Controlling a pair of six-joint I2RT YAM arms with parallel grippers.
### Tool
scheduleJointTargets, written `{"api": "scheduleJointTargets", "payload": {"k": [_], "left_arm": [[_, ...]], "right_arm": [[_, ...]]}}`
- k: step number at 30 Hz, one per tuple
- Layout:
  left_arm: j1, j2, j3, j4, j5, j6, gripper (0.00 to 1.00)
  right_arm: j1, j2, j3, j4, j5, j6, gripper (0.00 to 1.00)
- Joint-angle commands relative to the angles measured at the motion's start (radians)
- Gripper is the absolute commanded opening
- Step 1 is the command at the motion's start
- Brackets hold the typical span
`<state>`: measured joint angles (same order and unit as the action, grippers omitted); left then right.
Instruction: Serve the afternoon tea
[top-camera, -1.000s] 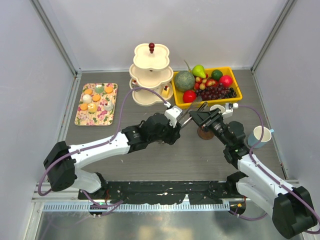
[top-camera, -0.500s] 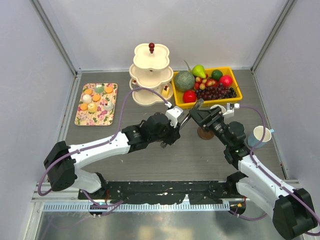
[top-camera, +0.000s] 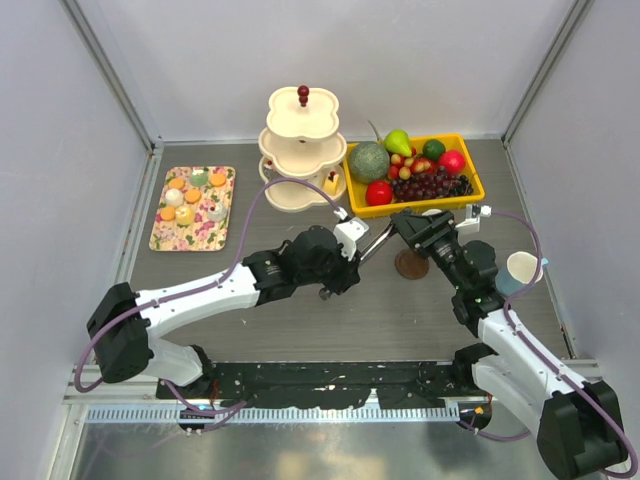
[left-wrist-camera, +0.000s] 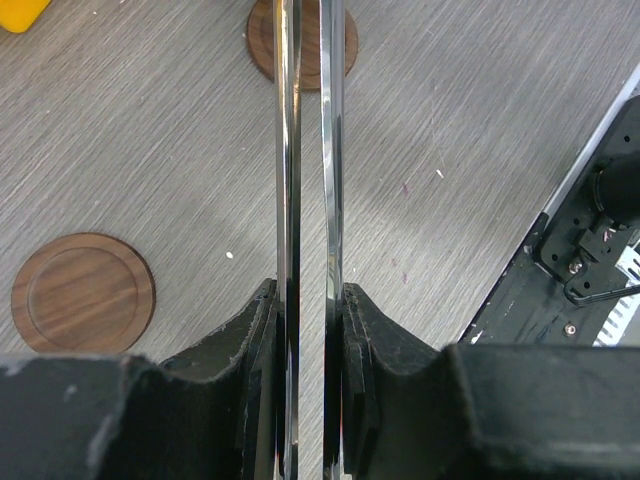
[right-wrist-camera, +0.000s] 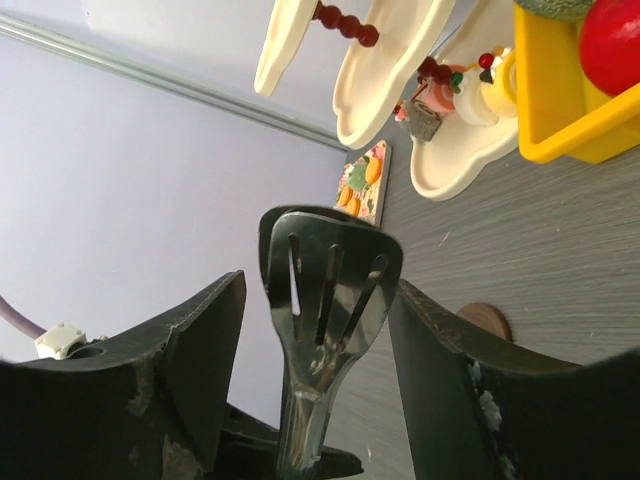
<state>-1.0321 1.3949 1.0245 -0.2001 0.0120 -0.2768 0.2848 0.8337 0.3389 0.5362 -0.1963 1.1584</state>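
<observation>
The tongs (left-wrist-camera: 300, 180) look to me like polished steel, mirror-bright, with long reflections along both blades. Their slotted head looks just as glossy from the right wrist. The left gripper (left-wrist-camera: 310, 300) has black pads (left-wrist-camera: 245, 345), matt and rough, frayed at the edges like worn foam or rubber. The right gripper (right-wrist-camera: 318, 282) shows the same coarse black facing. The table (left-wrist-camera: 150, 130) is matt grey with a fine wood-grain print. The coasters (left-wrist-camera: 83, 292) are dark wood, smooth and satin. The tiered stand (right-wrist-camera: 385, 70) is cream and glossy. The yellow tray (right-wrist-camera: 570, 110) is shiny plastic.
</observation>
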Motion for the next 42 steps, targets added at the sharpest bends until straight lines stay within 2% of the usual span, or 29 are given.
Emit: {"api": "scheduleJointTargets", "payload": {"k": [1, 4, 10, 13, 15, 17, 19, 23, 27, 31, 36, 38, 42], "left_arm": [[0.003, -0.053, 0.034, 0.021, 0.034, 0.025, 0.15], [0.001, -0.05, 0.034, 0.019, 0.046, 0.028, 0.15], [0.003, -0.056, 0.034, 0.016, 0.072, 0.041, 0.14], [0.003, -0.053, 0.04, -0.005, 0.056, 0.051, 0.15], [0.003, -0.047, 0.046, -0.027, 0.037, 0.065, 0.16], [0.001, -0.042, 0.055, -0.05, 0.02, 0.076, 0.16], [-0.002, -0.039, 0.06, -0.061, 0.009, 0.085, 0.15], [-0.022, -0.027, 0.081, -0.096, -0.043, 0.119, 0.07], [-0.034, -0.014, 0.095, -0.114, -0.063, 0.133, 0.07], [-0.037, -0.016, 0.1, -0.117, -0.072, 0.134, 0.07], [-0.037, -0.017, 0.097, -0.114, -0.075, 0.137, 0.19], [-0.036, -0.019, 0.095, -0.105, -0.076, 0.137, 0.27], [-0.036, -0.017, 0.097, -0.079, -0.075, 0.143, 0.43]], "right_arm": [[-0.019, 0.002, 0.043, 0.05, -0.011, -0.003, 0.64], [-0.029, 0.005, 0.037, 0.061, -0.025, 0.006, 0.56], [-0.059, 0.012, 0.017, 0.079, -0.048, 0.024, 0.55], [-0.061, 0.008, 0.022, 0.073, -0.057, 0.024, 0.47], [-0.061, 0.005, 0.028, 0.053, -0.063, 0.024, 0.46], [-0.061, 0.004, 0.032, 0.038, -0.069, 0.026, 0.48], [-0.062, 0.002, 0.035, 0.031, -0.075, 0.029, 0.55], [-0.062, 0.004, 0.045, 0.03, -0.077, 0.029, 0.63], [-0.064, 0.013, 0.054, 0.025, -0.081, 0.029, 0.63], [-0.065, 0.015, 0.051, 0.013, -0.08, 0.03, 0.52], [-0.068, 0.012, 0.045, 0.013, -0.092, 0.037, 0.38], [-0.068, 0.012, 0.043, 0.013, -0.097, 0.04, 0.34], [-0.07, 0.013, 0.043, 0.015, -0.109, 0.047, 0.33]]}}
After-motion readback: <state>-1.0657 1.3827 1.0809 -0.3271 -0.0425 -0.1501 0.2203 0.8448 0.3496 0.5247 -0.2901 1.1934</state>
